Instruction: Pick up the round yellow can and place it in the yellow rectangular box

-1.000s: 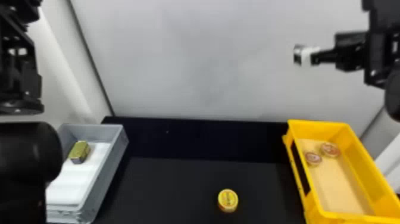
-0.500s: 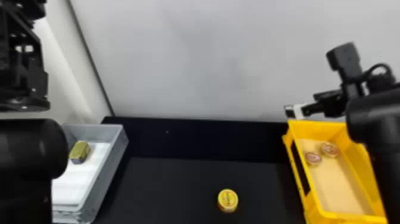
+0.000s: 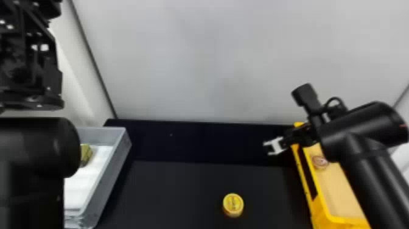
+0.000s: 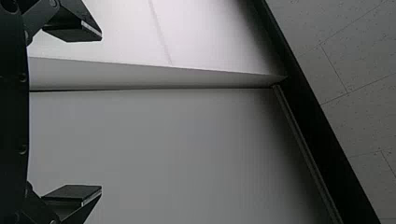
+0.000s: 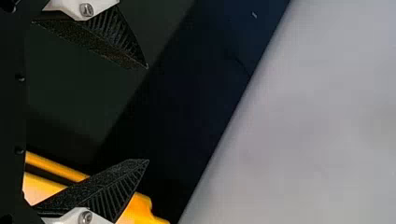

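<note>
Pale walls (image 3: 213,61) stand at the far side, behind a black table (image 3: 182,192) with a darker strip along its far edge. Near the middle of the table's near part, a little to the right, sits the round yellow can (image 3: 233,203), lid up, left of the yellow rectangular box (image 3: 328,216). Two small round tins lie inside that box, and the right arm (image 3: 362,158) crosses over it: a thick black tube slants up from the near right to a fat joint, then the wrist bends leftward. Its gripper (image 3: 269,148) hangs by the box's far left corner, tips toward the left, the two ribbed black fingers (image 5: 116,186) spread wide on white mounts. At the left, the left arm (image 3: 36,146) is parked, its bulky joint partly hiding a grey bin (image 3: 111,179) that holds a gold block (image 3: 86,154) and a white sheet (image 3: 82,182); the left gripper (image 4: 101,113) has its fingers well apart.
</note>
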